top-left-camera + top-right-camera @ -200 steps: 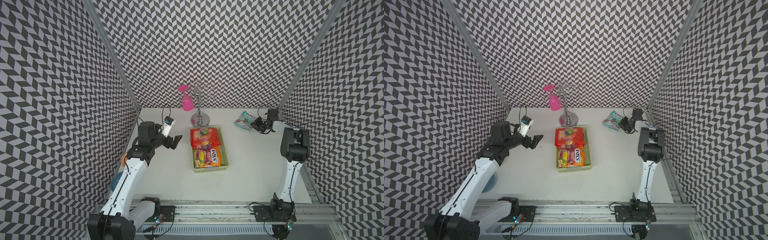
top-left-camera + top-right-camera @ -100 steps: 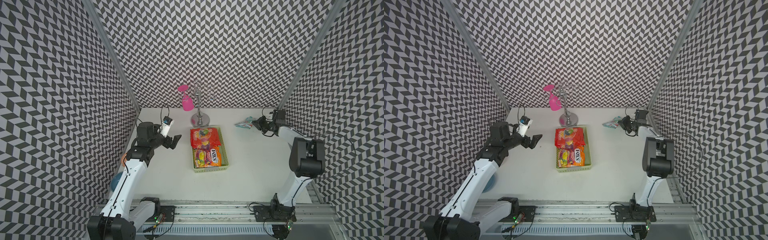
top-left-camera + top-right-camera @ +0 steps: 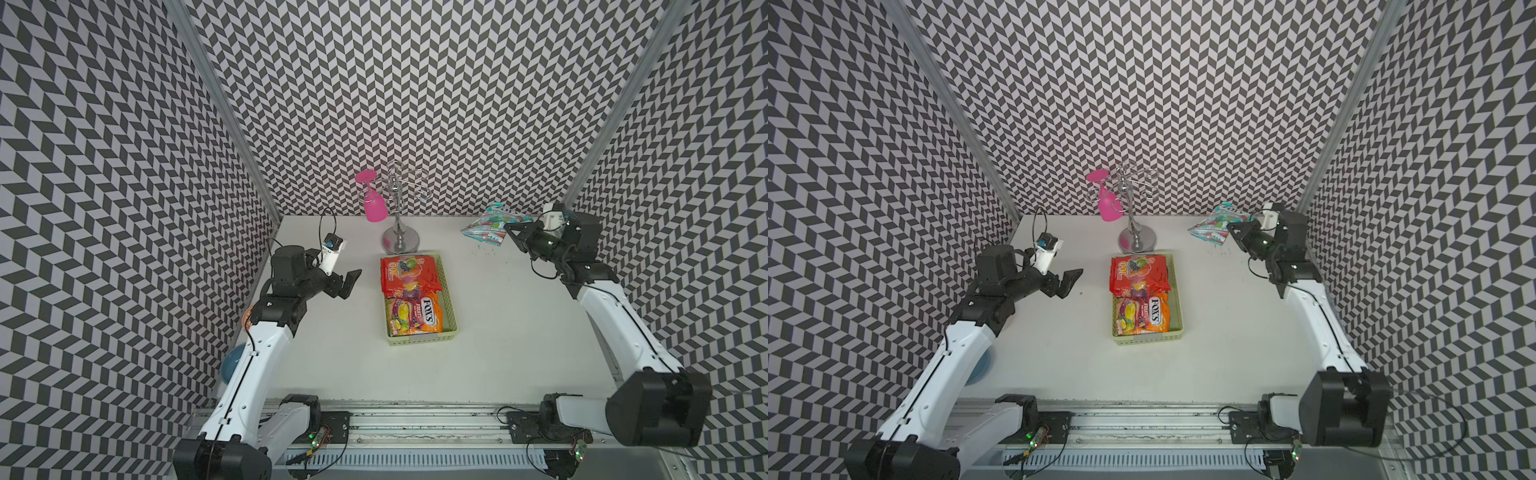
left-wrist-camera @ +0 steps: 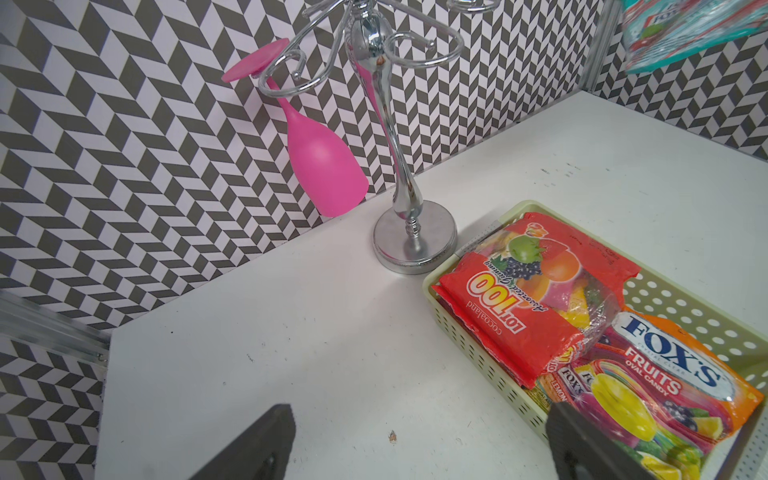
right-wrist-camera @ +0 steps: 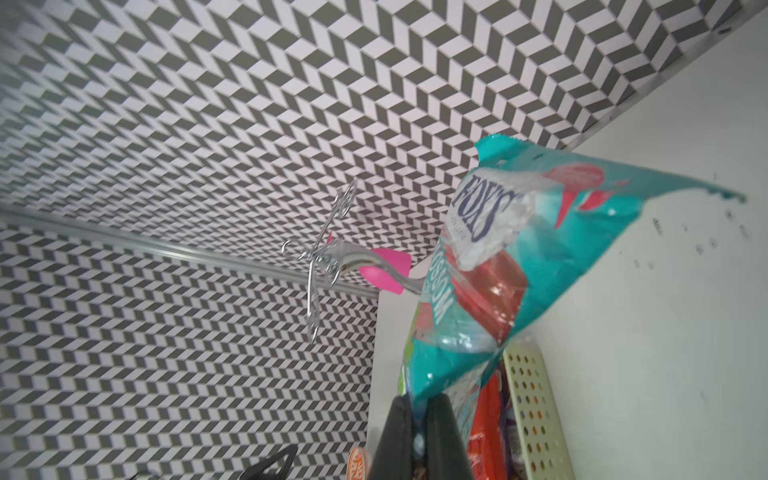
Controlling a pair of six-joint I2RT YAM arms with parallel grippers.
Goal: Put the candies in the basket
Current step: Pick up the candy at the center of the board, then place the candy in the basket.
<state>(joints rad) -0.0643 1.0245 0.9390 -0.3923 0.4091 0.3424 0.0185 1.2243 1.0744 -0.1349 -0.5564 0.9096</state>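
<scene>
1. In both top views, the right gripper (image 3: 510, 229) is pinched tight on a corner of a glossy teal candy bag (image 3: 487, 223). It's holding the bag up by the far right corner of the white tabletop (image 3: 519, 332), well apart from the shallow pale-green perforated plastic basket (image 3: 419, 338). That basket sits mid-table with a red candy bag (image 3: 409, 272) at its far end, overlapping an orange FOX'S candy bag (image 3: 417, 318) at the near end. The left gripper (image 3: 348, 283) hovers left of the basket, jaws wide, nothing in them.
2. Left wrist view: its 2 dark fingers (image 4: 266, 440) are spread far apart over bare table. The basket sits just beside a chrome stemware stand (image 4: 411, 245), and a pink plastic wine glass (image 4: 324, 166) hangs upside down off it.
3. Right wrist view: the fingers (image 5: 395, 436) clamp the teal bag's edge and the "FOX'S" lettering is readable. The basket's dotted wall peeks out from behind the bag.
</scene>
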